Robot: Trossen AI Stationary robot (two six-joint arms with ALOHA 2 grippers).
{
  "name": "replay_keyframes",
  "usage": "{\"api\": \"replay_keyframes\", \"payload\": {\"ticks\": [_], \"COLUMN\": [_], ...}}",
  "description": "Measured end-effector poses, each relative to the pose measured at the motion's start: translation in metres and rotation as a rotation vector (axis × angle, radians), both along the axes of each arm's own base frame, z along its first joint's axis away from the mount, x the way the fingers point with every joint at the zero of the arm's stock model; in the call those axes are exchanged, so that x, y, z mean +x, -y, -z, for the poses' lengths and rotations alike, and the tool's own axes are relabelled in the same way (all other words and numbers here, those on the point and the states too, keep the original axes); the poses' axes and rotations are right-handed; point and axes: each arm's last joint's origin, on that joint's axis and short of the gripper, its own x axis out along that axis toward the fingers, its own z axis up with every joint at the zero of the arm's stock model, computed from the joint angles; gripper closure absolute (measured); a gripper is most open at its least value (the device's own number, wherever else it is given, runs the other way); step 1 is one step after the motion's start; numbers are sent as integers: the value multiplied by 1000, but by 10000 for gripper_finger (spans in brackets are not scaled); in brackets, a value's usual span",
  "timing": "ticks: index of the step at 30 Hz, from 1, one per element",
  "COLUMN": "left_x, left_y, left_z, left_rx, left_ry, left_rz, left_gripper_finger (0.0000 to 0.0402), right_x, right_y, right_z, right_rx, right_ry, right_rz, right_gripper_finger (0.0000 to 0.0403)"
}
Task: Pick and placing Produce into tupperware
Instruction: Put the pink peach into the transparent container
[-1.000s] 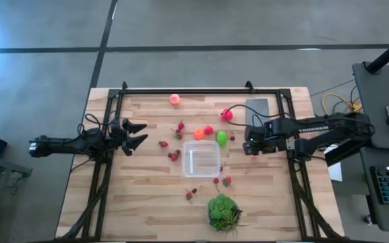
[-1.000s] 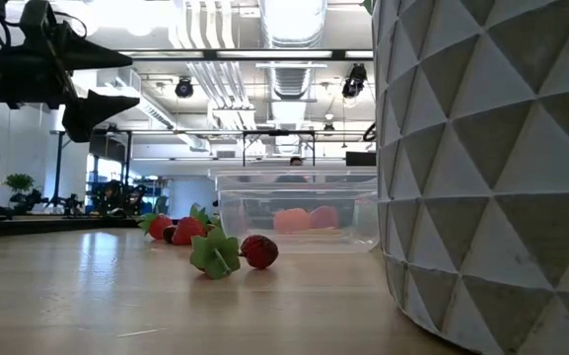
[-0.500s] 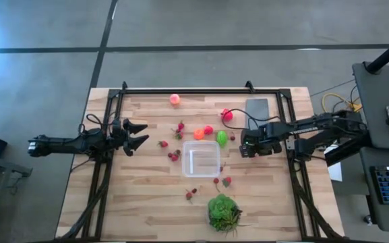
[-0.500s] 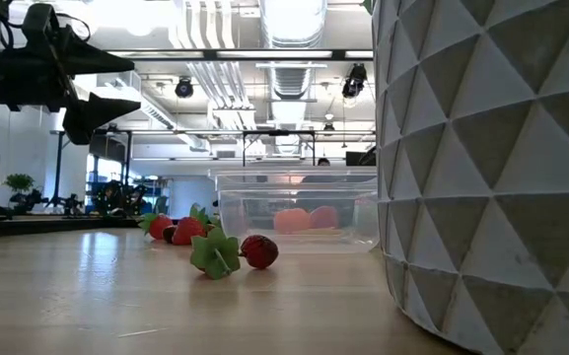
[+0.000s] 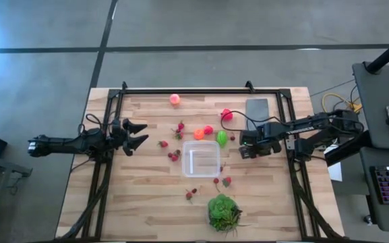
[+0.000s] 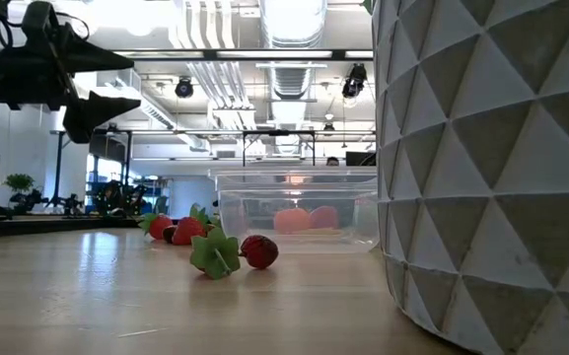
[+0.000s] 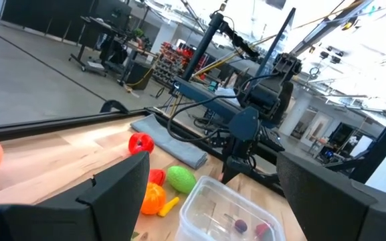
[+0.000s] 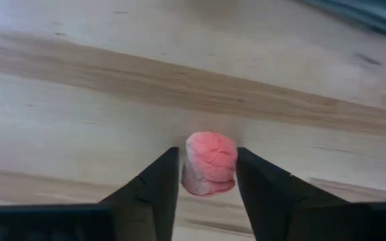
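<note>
Right gripper [image 5: 243, 150] sits low over the wooden table [image 5: 140, 202], just right of the tupperware [image 5: 201, 159], its two fingers [image 8: 154, 184] closed against both sides of a small pink piece of produce [image 8: 210, 163] that rests on the wood. Left gripper [image 5: 140, 133] hangs at the table's left edge with jaws spread wide, holding nothing. A spiky green plant [image 5: 222, 210] stands near the front edge. A grey slab [image 5: 256, 108] lies at the back right. Behind the container lie a lime-green piece [image 5: 222, 138], a red piece [image 5: 208, 129] and an orange piece [image 5: 198, 134]; a pink fruit [image 5: 174, 99] lies alone near the back edge. Small red berries [image 5: 174, 156] are scattered around the container's sides.
</note>
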Motion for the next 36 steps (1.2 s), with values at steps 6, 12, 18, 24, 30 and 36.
{"api": "replay_keyframes", "payload": {"ticks": [6, 12, 18, 24, 30, 36], "left_x": [0, 0, 0, 0, 0, 0], "left_y": [0, 0, 0, 0, 0, 0], "left_z": [-5, -5, -5, -5, -5, -5], "left_rx": [-44, -139, -148, -148, -148, -148], "left_ry": [72, 95, 99, 97, 97, 98], "left_rz": [4, 14, 14, 12, 8, 7], "left_gripper_finger": [89, 89, 89, 89, 89, 89], "right_x": [5, 24, 62, 99, 152, 192], "right_y": [0, 3, 6, 9, 4, -3], "right_z": [-5, -26, -79, -96, -76, -69], "right_rx": [2, -26, -89, -79, 13, 7], "right_ry": [27, 124, 385, 475, 478, 475], "right_rz": [-19, -76, -193, -335, -507, -615], "right_gripper_finger": [315, 325, 318, 317, 317, 315]}}
